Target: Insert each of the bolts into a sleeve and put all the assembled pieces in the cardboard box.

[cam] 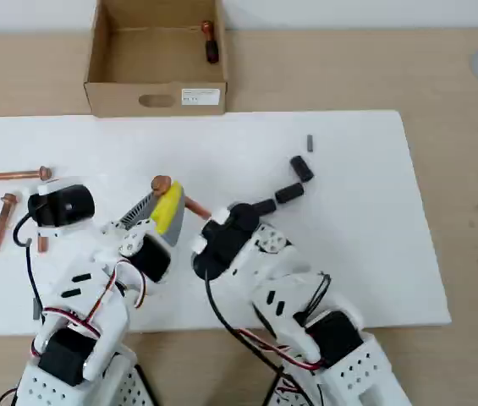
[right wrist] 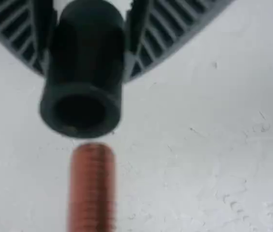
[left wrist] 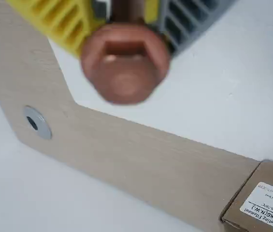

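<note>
My left gripper (cam: 165, 201), with one yellow and one grey finger, is shut on a copper bolt (cam: 171, 193). In the left wrist view the bolt's hex head (left wrist: 125, 63) faces the camera, just below the left gripper (left wrist: 126, 12). My right gripper (right wrist: 90, 24) is shut on a black sleeve (right wrist: 84, 82). The sleeve's open end faces the bolt's threaded tip (right wrist: 92, 188), with a small gap between them. In the high view the right gripper (cam: 215, 222) sits just right of the bolt's tip. The cardboard box (cam: 156, 99) at the back holds one assembled piece (cam: 210, 42).
Three loose bolts (cam: 20, 175) (cam: 3, 222) (cam: 42, 244) lie on the white mat's left side. Loose black sleeves (cam: 289, 193) (cam: 301, 167) (cam: 263, 205) lie right of centre, with a small grey piece (cam: 310, 143) beyond. Bare wooden table (cam: 458, 169) surrounds the mat.
</note>
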